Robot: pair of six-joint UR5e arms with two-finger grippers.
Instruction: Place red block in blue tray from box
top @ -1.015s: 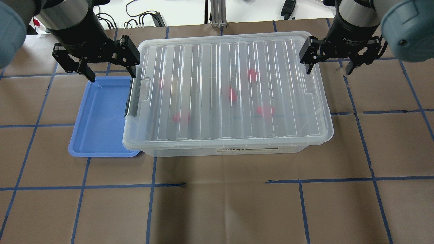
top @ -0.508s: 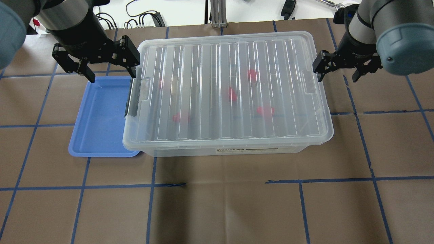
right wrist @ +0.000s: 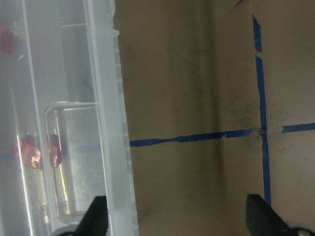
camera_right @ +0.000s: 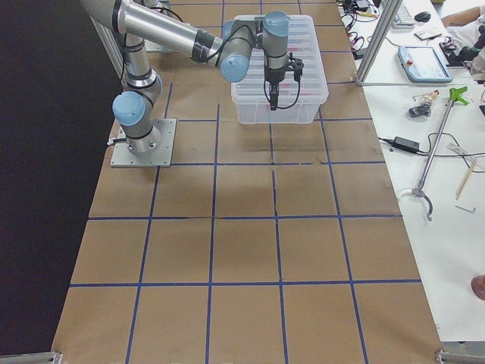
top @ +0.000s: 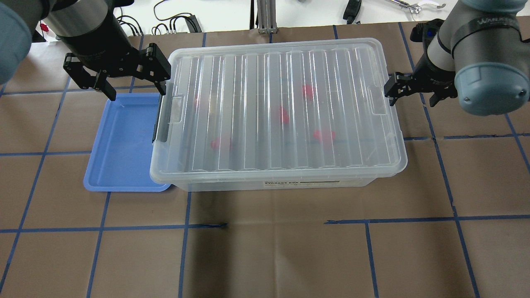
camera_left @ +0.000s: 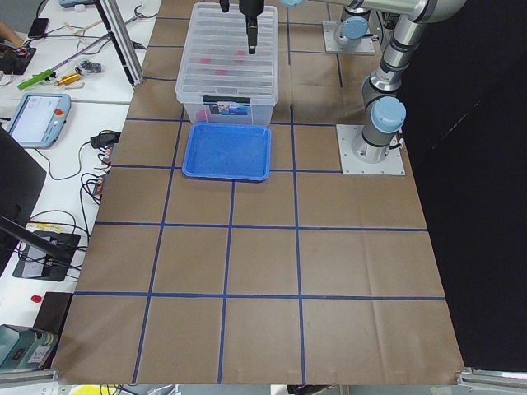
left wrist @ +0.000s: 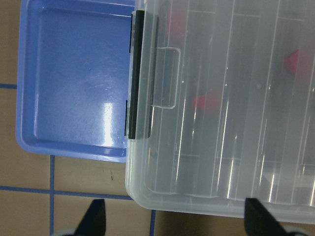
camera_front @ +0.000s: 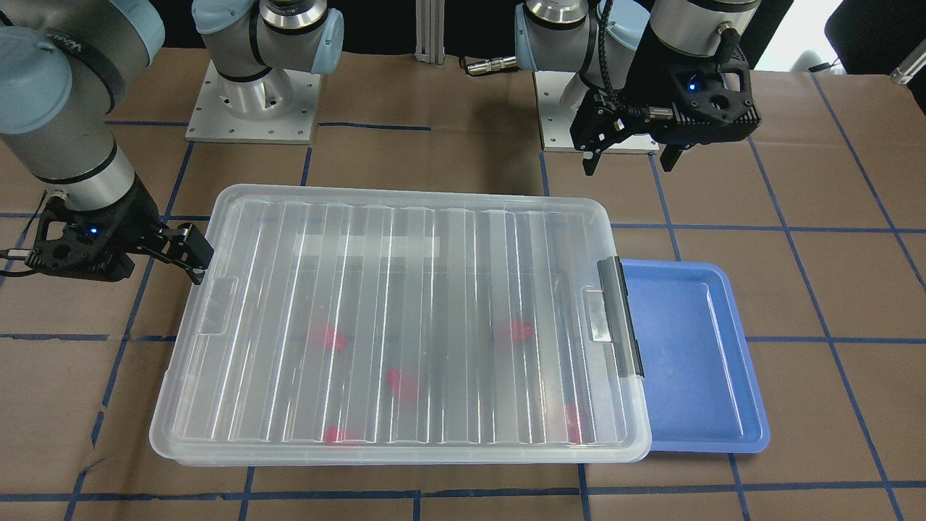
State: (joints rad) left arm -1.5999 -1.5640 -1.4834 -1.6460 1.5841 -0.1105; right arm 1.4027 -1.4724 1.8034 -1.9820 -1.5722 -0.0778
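Right claw (top: 412, 97) is held with its fingers spread apart, gripping nothing, just beside the plain short end of the box (top: 223, 185). In its wrist view one fingertip (right wrist: 96, 216) is seen over the box's rim and the other over the worktop (top: 265, 248). Left claw (top: 136, 93) is also held apart and empty, raised above the latch end, where the box meets the blue tray (top: 120, 140).

Nearest the robot, the long wall of the box is seen, marked with a label (top: 285, 182). The box is closed by a ribbed clear lid (top: 248, 74), and a black latch bar (top: 157, 122) is set on the short end toward the tray. The tray is laid flat on the worktop at the robot's left, its edge overlapped from above by the box's rim.

Five red blocks (top: 324, 135) are made out, blurred, through the lid, all inside the box: two nearer the robot, one about the middle, two farther off. Beyond the worktop's far edge, cables (top: 174, 25) on a white desk (top: 223, 14) are seen.
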